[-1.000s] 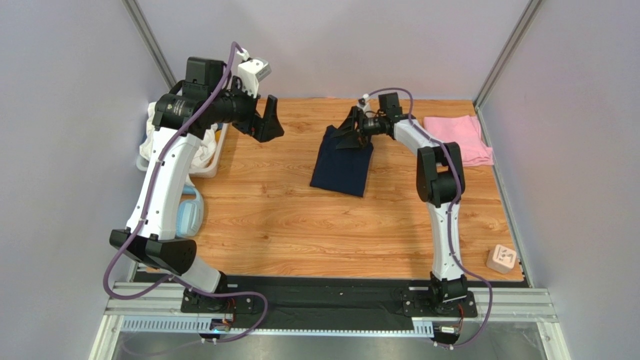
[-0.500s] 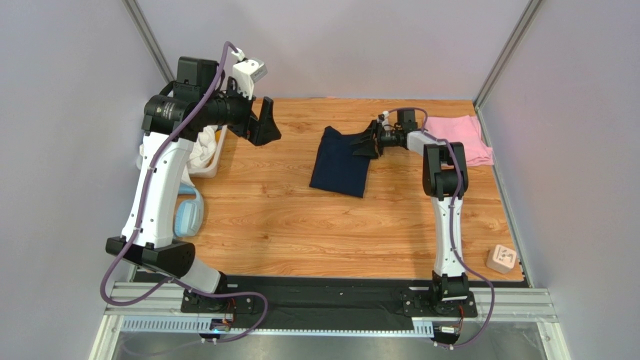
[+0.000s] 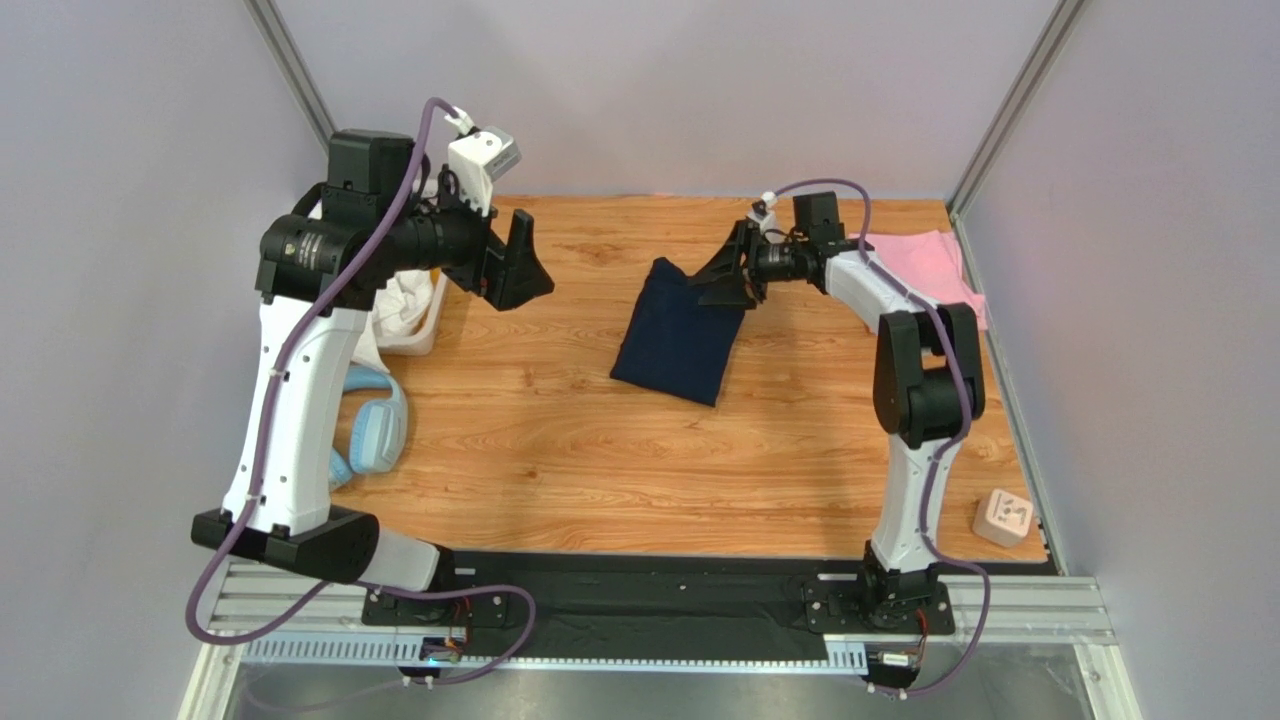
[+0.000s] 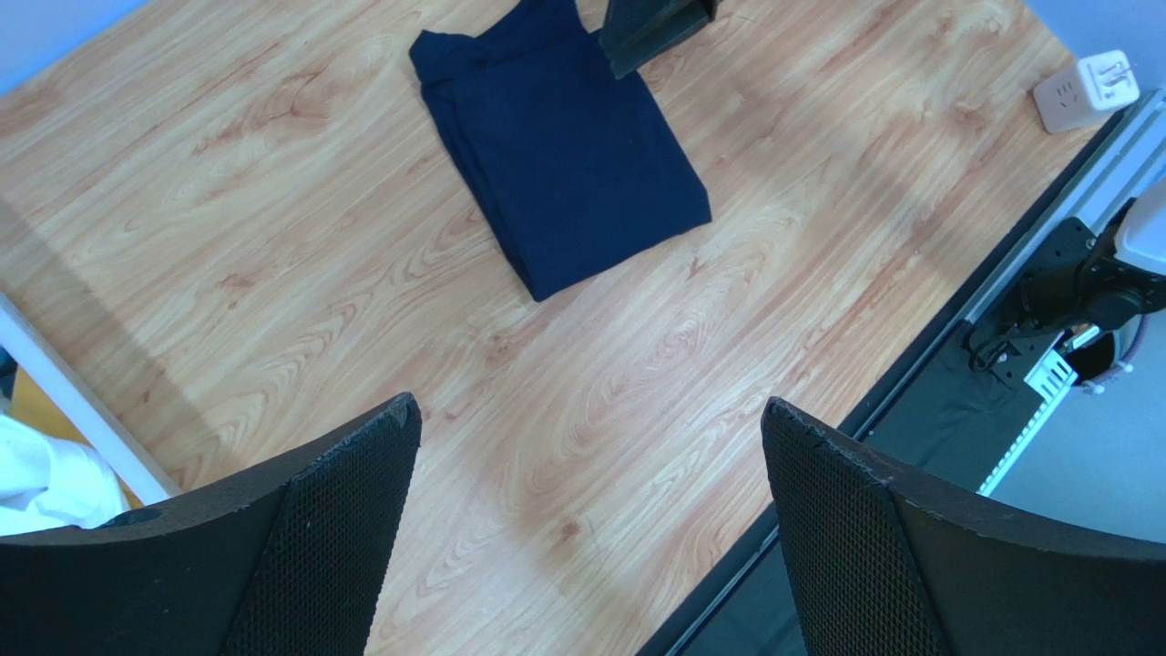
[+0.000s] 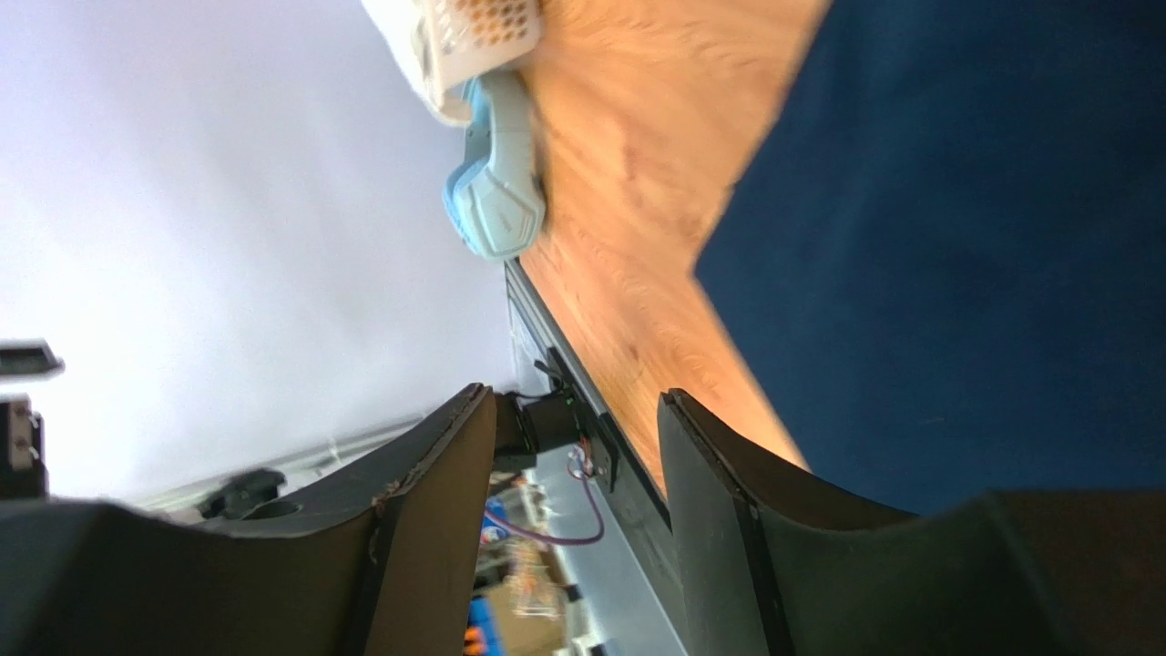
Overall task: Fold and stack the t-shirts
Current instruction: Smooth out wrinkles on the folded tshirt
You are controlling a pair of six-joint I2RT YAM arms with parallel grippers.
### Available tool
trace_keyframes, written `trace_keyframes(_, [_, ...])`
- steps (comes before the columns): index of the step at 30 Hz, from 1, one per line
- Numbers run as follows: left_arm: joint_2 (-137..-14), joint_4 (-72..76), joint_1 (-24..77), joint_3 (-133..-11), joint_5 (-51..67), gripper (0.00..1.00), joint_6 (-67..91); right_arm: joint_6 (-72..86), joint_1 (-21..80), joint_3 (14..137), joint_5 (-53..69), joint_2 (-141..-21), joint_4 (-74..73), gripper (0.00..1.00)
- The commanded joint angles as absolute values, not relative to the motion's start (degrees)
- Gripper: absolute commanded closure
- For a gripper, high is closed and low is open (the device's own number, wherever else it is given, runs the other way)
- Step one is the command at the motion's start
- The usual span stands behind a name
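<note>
Nearest, by the right near corner of the table (image 3: 571,450), a small socket block (image 3: 1002,519); at the left edge, light-blue headphones (image 3: 376,428). No part in the task for either. Further in, just past mid-table, the navy t-shirt (image 3: 672,333), already folded to a compact rectangle, lying flat and slightly skewed. In the far right corner, the pink t-shirt (image 3: 929,270), folded too as far as can be made out, half hidden behind the right arm and apart from the navy one. Judging from that: folding done for both, stacking not yet done, with one shirt to be carried onto the other. As for pose: right arm rising steeply from its base, elbow high, forearm reaching leftward along the far side, with the right gripper (image 3: 724,281) at the navy shirt's far right corner. Jaws partly apart there, with nothing between them in the wrist view; not touching the cloth but well above it. Left arm lifted high over the far left, beside the white basket (image 3: 409,308), with the left gripper (image 3: 519,267) spread wide, empty, tilted down toward the table's middle and well clear of both shirts.
</note>
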State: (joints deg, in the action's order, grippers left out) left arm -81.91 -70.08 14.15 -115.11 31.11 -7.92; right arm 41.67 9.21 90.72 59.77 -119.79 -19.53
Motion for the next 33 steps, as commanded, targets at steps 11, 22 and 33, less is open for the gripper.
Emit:
trace_keyframes(11, [-79.28,-70.05,13.89,-113.82,32.69,0.0,-8.61,39.99,21.09,85.78,57.92,-127.34,-16.26,0.5])
trace_keyframes(22, [-80.07,-70.05,13.89,-113.56,34.1,0.0,-9.49,35.95,23.99,77.88,55.63,-122.28,-19.07,0.52])
trace_keyframes(33, [-78.84,-70.58,13.89,-112.94,32.96,0.0,-10.63,40.16,23.81,94.46,58.88,-125.48,-20.66,0.51])
